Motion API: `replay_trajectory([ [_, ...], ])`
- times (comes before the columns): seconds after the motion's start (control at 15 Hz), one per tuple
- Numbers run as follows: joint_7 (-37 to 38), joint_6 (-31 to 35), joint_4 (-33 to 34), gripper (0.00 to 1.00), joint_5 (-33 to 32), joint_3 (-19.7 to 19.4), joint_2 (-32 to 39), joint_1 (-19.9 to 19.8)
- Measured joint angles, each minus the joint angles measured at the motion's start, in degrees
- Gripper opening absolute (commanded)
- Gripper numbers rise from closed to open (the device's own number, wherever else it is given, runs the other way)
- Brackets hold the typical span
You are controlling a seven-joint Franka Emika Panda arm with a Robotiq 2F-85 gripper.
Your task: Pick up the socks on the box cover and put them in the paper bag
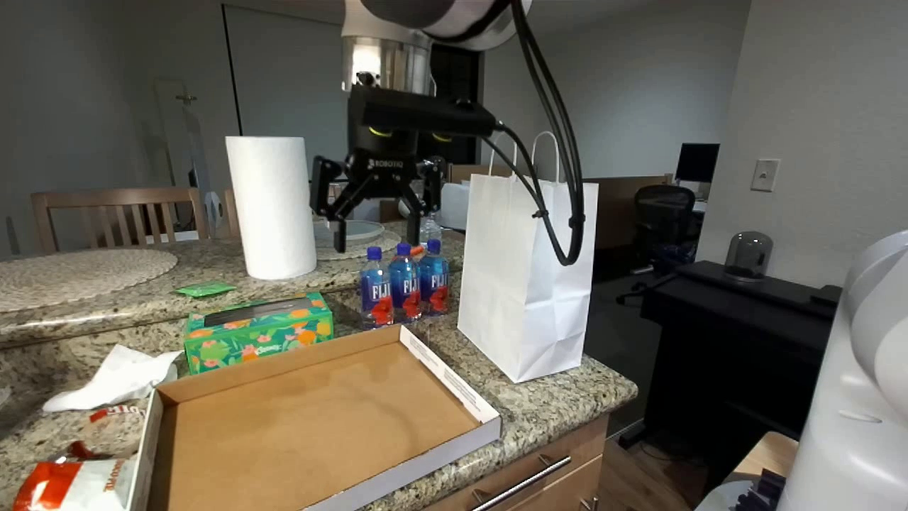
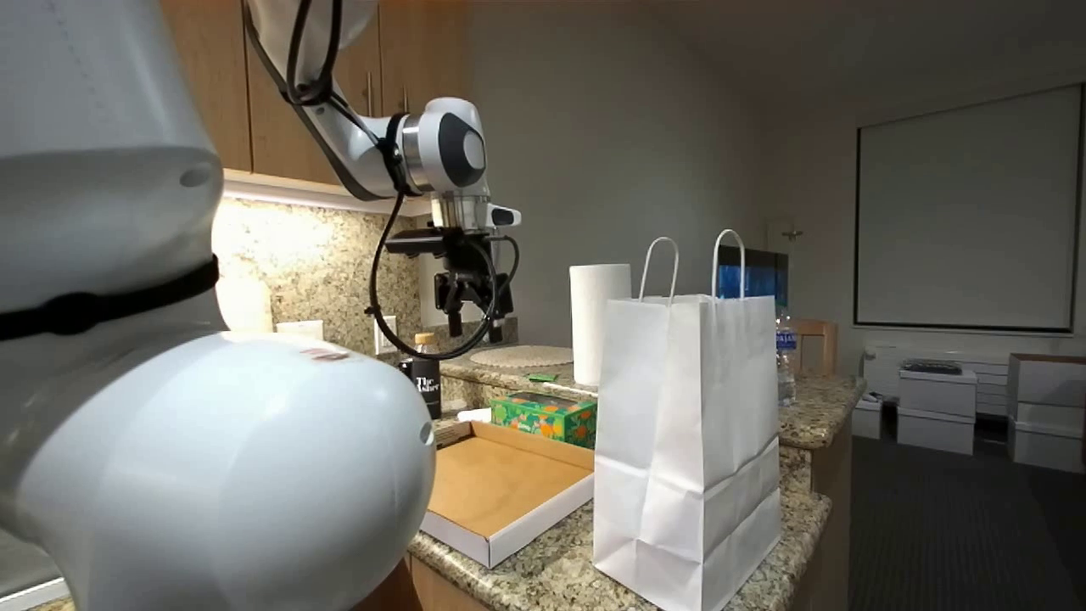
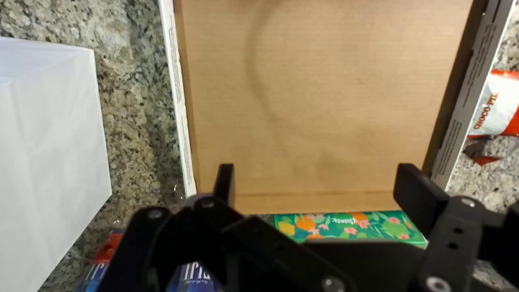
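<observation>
Paper bag (image 1: 521, 284) stands upright near a corner of the counter (image 1: 560, 401), its inside hidden; box cover (image 1: 319, 426) lies beside it along the front edge. Above, the arm (image 2: 361, 157) points its gripper (image 1: 377, 235) straight down, jaws wide apart.

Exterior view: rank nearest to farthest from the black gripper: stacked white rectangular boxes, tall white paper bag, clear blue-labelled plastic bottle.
1. Tall white paper bag: image-right of the gripper.
2. Clear blue-labelled plastic bottle: beyond the bag's right edge.
3. Stacked white rectangular boxes: far right, background.
</observation>
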Motion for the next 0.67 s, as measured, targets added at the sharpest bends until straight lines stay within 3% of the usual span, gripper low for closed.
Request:
replay_trajectory([
  [0.67, -1.8, 0.1, -3.61, 1.0, -0.06, -0.01, -0.65, 0.11],
])
